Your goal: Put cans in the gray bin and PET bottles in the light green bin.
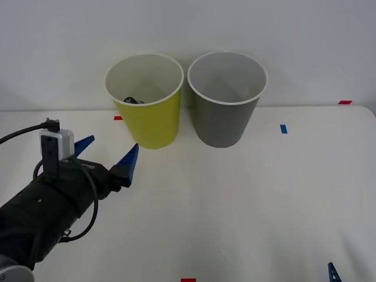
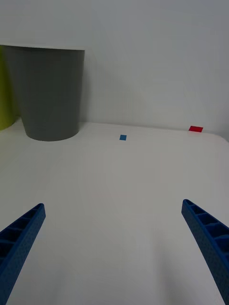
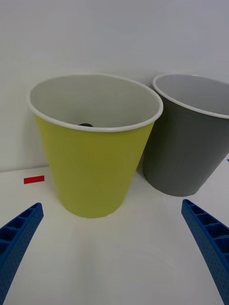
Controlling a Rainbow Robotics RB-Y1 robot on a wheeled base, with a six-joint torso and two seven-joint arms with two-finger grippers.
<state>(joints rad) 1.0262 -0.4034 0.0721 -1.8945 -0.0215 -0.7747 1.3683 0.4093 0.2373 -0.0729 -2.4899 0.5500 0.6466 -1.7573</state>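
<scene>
Left gripper [image 1: 107, 156] hovers over the white surface [image 1: 235, 205], just in front of the light green bin [image 1: 147, 117], blue fingers spread wide and holding nothing. A dark cap shows below the rim inside that bin — the PET bottle [image 1: 133, 100] lies in there, beside the gray bin [image 1: 224, 117]. Right gripper [image 2: 114, 252] sits near the surface's close edge, fingers apart, empty.

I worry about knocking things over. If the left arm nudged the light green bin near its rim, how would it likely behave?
The light green bin would probably tip rather than slide: it is tall and tapers to a narrower base. It likely is light, with thin-looking walls and little visible inside. Tipping rightward, it might bump the gray bin close beside it. The left gripper is open in front of it.
</scene>
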